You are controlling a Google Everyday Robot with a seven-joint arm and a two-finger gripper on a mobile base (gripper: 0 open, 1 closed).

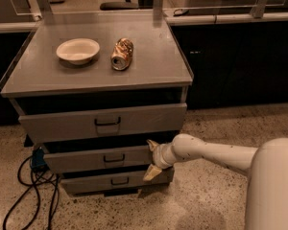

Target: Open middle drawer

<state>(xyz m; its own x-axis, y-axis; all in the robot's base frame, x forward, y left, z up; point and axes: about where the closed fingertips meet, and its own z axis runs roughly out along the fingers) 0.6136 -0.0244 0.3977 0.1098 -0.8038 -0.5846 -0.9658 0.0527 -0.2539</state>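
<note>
The middle drawer [86,161] is a grey front with a small black centre pull [114,159], set between the taller top drawer [62,124] and the slim bottom drawer [91,182]. It stands a little out from the cabinet. My gripper [150,160] is at the right end of this drawer's front, on the end of my white arm [211,152] reaching in from the right. Its fingers are spread, one finger [151,144] at the front's top edge and the other below its bottom edge.
A white bowl [78,50] and a crushed can [122,54] lying on its side sit on the cabinet top [43,78]. Black cables [26,188] and a blue plug [38,158] lie on the floor at the left. Dark counters run behind.
</note>
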